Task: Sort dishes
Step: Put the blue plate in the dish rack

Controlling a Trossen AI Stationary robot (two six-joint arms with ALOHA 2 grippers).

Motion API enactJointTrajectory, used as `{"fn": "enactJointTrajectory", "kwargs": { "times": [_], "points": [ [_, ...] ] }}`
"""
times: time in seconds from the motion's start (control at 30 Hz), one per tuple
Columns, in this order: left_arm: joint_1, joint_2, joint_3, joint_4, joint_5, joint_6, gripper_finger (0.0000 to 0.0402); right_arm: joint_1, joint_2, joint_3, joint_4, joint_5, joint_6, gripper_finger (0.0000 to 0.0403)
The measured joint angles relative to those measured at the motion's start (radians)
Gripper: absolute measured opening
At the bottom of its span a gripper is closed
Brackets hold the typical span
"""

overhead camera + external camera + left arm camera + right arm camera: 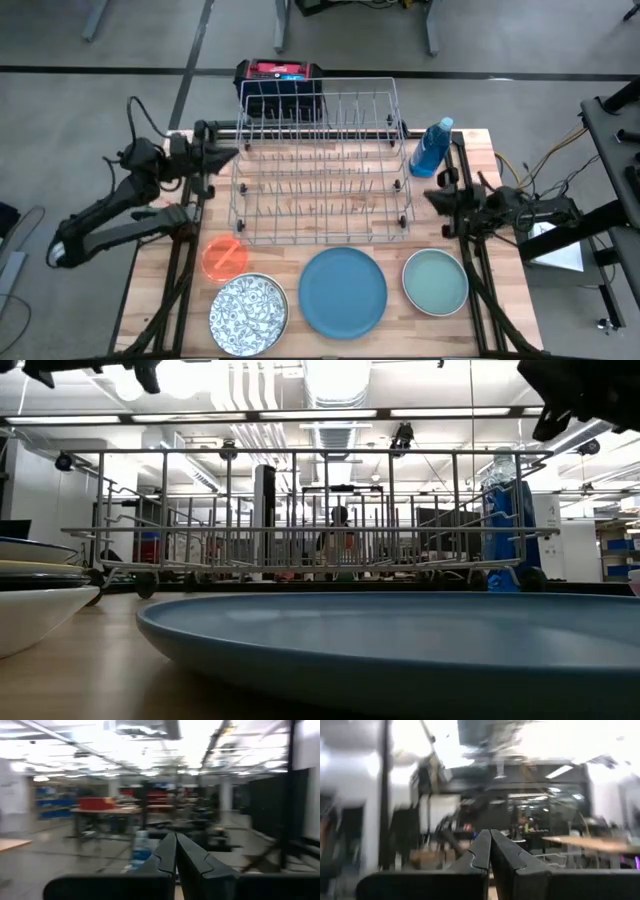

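Four dishes lie flat along the table's near edge: a small translucent orange plate [224, 257], a black-and-white patterned plate [248, 314], a large blue plate [343, 291] and a teal-green plate [436, 281]. The blue plate [400, 635] fills the lower part of the low view. My left gripper [228, 153] is shut and empty at the table's left edge, raised beside the rack, its fingertips [175, 840] together in its wrist view. My right gripper [432, 197] is shut and empty at the right edge, its fingertips [490, 836] also together.
An empty wire rack [320, 165] stands across the middle and far part of the table. A blue bottle [432, 148] stands beside the middle of the rack's right side. A red and black box [280, 75] sits behind the rack. Bare wood lies between rack and plates.
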Motion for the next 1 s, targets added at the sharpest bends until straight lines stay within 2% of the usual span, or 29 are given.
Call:
{"fn": "enactJointTrajectory", "kwargs": {
  "times": [0.1,0.23,0.37,0.43,0.53,0.7,0.83,1.0],
  "points": [
    [-0.195,0.013,-0.016,0.009,-0.168,0.04,0.0,0.0,0.0,0.0,0.077,0.066,0.068,0.0002],
    [-0.498,0.07,-0.025,0.015,-0.489,0.127,0.0,0.0,-0.001,0.0,0.11,0.066,0.042,0.0002],
    [-0.796,0.162,-0.002,0.085,-0.754,0.247,0.0,0.0,0.004,-0.001,0.093,0.056,0.091,0.0002],
    [-0.922,0.208,0.024,0.105,-0.861,0.313,0.0,0.0,0.004,0.003,0.102,0.011,0.142,0.0002],
    [-1.066,0.269,0.082,0.1,-0.99,0.374,0.0,0.005,0.019,0.032,0.093,-0.132,0.169,0.0002],
    [-1.18,0.349,0.17,0.042,-1.173,0.348,0.0,0.03,0.102,0.147,0.068,-0.172,0.148,0.0002],
    [-1.193,0.386,0.227,-0.067,-1.184,0.286,0.0,0.055,0.226,0.327,-0.116,-0.159,0.081,0.0002],
    [-1.192,0.436,0.277,-0.127,-1.184,0.221,0.0,0.088,0.472,0.581,-0.415,-0.009,0.041,0.0002]
  ]
}}
